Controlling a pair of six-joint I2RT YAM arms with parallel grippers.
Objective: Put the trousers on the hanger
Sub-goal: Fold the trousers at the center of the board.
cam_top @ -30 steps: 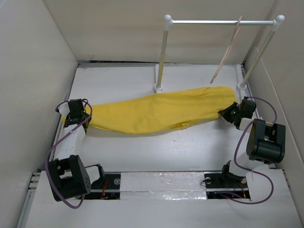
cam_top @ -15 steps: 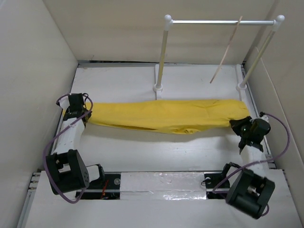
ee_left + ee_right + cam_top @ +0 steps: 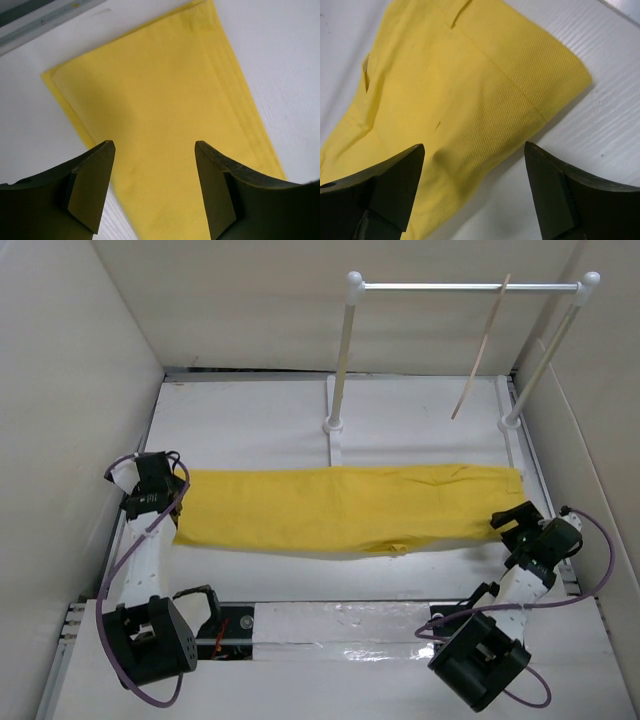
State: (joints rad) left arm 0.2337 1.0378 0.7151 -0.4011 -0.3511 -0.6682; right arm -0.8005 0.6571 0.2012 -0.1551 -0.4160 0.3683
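The yellow trousers (image 3: 345, 506) lie flat and stretched out across the middle of the table, folded lengthwise. My left gripper (image 3: 160, 502) is at their left end, open, with nothing held; in its wrist view the cloth (image 3: 160, 120) lies flat beneath the spread fingers (image 3: 95, 180). My right gripper (image 3: 512, 522) is at the right end, open wide above the waistband corner (image 3: 485, 90), holding nothing. The tan hanger (image 3: 480, 350) hangs edge-on from the white rail (image 3: 465, 286) at the back right, apart from the trousers.
The rail stands on two white posts (image 3: 343, 350) with feet on the table behind the trousers. Beige walls close in on the left, back and right. The arm bases (image 3: 150, 635) sit along the near edge.
Both grippers have let go of the trousers and opened. The cloth, held stretched half a second ago, now lies flat on the table, and both arms have drawn slightly toward the near edge.
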